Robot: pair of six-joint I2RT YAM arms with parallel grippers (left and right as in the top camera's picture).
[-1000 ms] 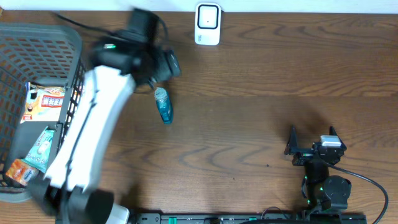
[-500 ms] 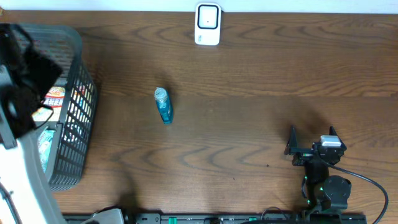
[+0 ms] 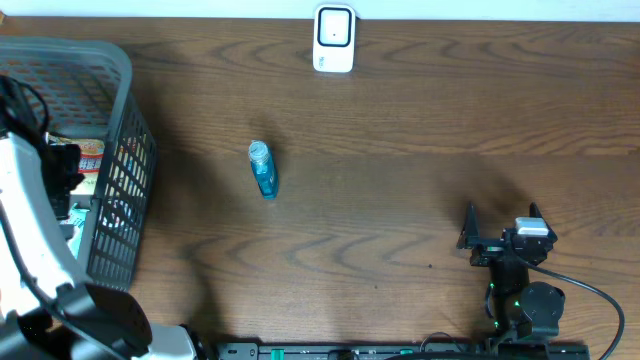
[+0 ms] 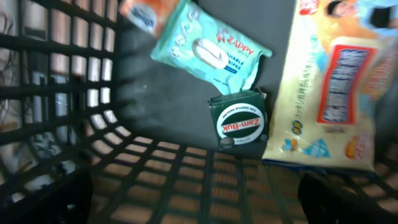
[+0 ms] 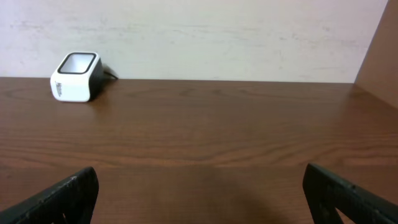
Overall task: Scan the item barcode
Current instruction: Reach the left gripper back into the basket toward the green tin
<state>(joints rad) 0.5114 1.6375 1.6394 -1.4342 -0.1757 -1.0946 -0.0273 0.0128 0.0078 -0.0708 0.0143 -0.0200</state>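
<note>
At the far left stands a grey plastic mesh basket [image 3: 115,120], and my white left arm [image 3: 30,230] reaches down into it. My left fingers [image 4: 351,202] are spread wide with nothing between them. Their dark tips sit at the two lower corners of the wrist view, above the basket's floor.

Under them, from left to right, lie four things:
- an orange-and-white packet [image 4: 142,14] at the top edge, too blurred to read;
- a teal soft pack of wipes [image 4: 208,53], lying tilted;
- a dark green square tin with a white oval label [image 4: 239,119], just below the corner of the wipes;
- a pale yellow flat packet with red and blue print [image 4: 336,93], just beside the tin on its right.

Right of the basket and well apart from it, a small see-through teal bottle with a pale cap [image 3: 263,170] stands upright on the brown wooden worktop [image 3: 400,250]. Its cap points up, and neither of my arms touches it.

Further right, at the far edge, stands a white box-shaped barcode scanner [image 3: 334,38], well apart from the bottle. My right wrist view shows it at the upper left, against a pale wall.

At the right, near the front edge, my right fingers [image 5: 348,196] are raised over the bare wood. They are fully apart and hold nothing.
</note>
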